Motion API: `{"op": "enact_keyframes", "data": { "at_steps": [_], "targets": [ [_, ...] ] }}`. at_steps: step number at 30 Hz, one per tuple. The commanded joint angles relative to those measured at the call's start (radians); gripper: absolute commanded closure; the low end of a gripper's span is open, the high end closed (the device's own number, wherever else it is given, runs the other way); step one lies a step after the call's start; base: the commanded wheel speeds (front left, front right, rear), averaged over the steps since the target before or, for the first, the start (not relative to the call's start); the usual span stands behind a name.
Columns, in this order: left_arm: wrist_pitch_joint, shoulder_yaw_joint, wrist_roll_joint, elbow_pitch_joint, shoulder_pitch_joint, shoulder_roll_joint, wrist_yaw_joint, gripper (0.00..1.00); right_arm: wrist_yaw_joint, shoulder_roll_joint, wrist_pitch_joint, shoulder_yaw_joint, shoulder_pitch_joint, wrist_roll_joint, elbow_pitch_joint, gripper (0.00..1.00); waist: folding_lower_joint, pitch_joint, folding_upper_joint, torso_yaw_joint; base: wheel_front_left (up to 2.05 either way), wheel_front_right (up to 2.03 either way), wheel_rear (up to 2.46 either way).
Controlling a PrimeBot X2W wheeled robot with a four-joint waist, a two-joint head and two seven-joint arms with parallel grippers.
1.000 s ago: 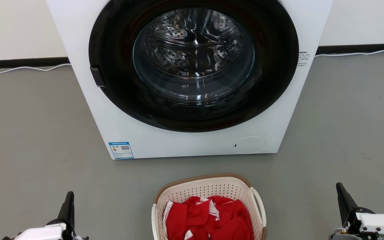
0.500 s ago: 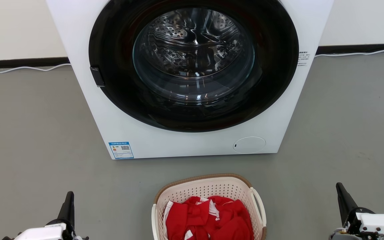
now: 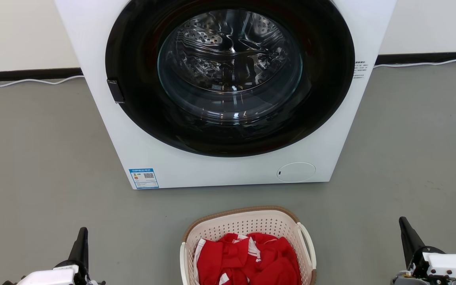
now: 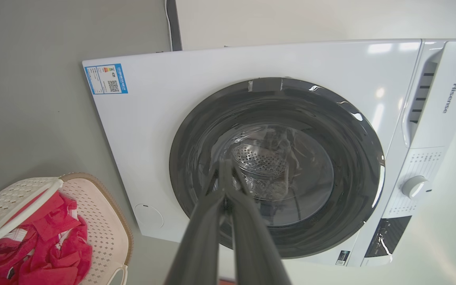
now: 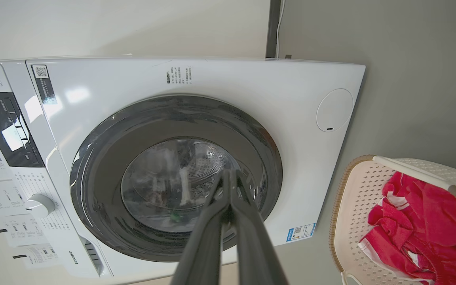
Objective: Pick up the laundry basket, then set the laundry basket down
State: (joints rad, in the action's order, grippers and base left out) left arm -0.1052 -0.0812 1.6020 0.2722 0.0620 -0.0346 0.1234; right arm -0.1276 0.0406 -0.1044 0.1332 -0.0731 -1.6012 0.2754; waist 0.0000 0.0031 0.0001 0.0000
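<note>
Grey smooth floor runs back to a plain white wall w/ a black skirting strip at its foot and a thin white cable lying along it.

On that floor, bottom centre of the head view, sits the cream-white perforated plastic laundry basket, rounded-rectangular w/ brown woven-look rim trim. Its near end is cut off by the frame edge. A white side handle curves off its R wall. Crumpled red cloth w/ white stripes is heaped inside.

Just beyond it, w/ a strip of bare floor btwn them, stands a big white front-loading washing machine. It has a round dark-rimmed glass door, and a shiny steel drum shows through the glass. Low on its front are a small blue sticker and a round white flap.

I hold my left claw at the lower L corner and my right claw at the lower R. They are one each side of the basket, both well apart from it, and the dark fingers point up toward the machine. Both claws are pressed together, tips meeting, nothing pinched. Each wrist view shows the joined tips in front of the door, w/ the basket off in a lower corner.
</note>
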Motion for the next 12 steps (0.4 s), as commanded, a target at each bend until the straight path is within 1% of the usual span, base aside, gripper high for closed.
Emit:
{"op": "enact_keyframes", "data": {
  "at_steps": [1,12],
  "targets": [
    [-0.008,-0.032,0.007,-0.027,0.046,-0.016,0.007,1.00,-0.003,0.010,-0.009,-0.019,-0.035,-0.007,-0.031,1.00,0.0000,0.000,-0.0001,0.000,0.00,0.00,0.00],
    [-0.008,-0.032,0.007,-0.027,0.046,-0.016,0.007,1.00,-0.003,0.010,-0.009,-0.019,-0.035,-0.007,-0.031,1.00,0.0000,0.000,-0.0001,0.000,0.00,0.00,0.00]
  ]
}}
